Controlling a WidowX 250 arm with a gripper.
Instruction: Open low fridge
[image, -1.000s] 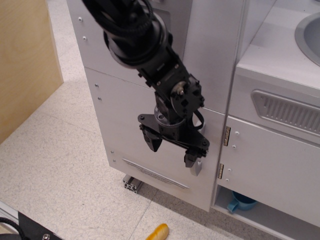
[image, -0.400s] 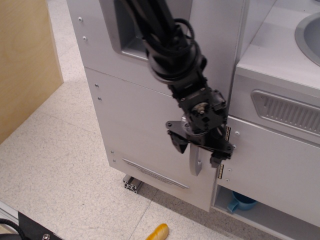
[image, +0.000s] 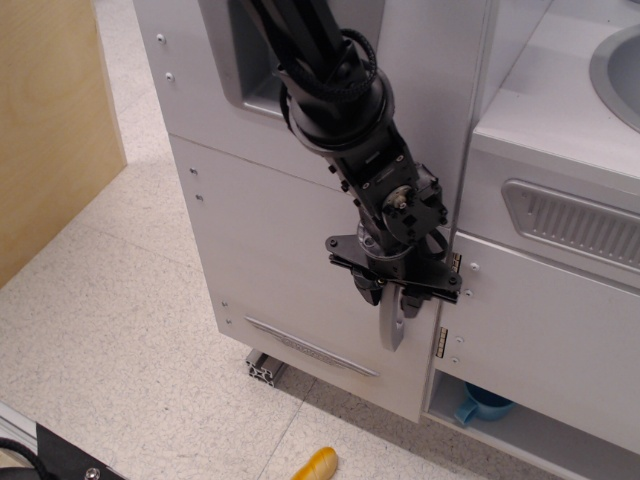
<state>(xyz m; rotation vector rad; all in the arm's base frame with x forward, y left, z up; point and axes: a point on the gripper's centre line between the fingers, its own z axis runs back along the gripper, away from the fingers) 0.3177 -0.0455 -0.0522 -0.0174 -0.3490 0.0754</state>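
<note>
The low fridge door (image: 270, 250) is a large white flat panel, and it looks closed, flush with the cabinet. It has a thin grey strip (image: 310, 346) near its bottom and a curved silver vertical handle (image: 391, 328) at its right edge. My black gripper (image: 390, 296) points down at the top of the handle. Its two fingers (image: 366, 289) stand close on either side of the handle and grip it. The upper part of the handle is hidden behind the gripper.
A grey recessed dispenser panel (image: 252, 75) is above the door. A smaller white door with a grey vent grille (image: 575, 222) and a sink (image: 622, 60) are to the right. A blue cup (image: 484, 405) stands on the bottom shelf. A yellow object (image: 316, 465) lies on the floor. A wooden panel (image: 50, 120) is on the left.
My gripper moved right from the middle of the door to the handle. Its fingers then drew together from wide open onto the handle.
</note>
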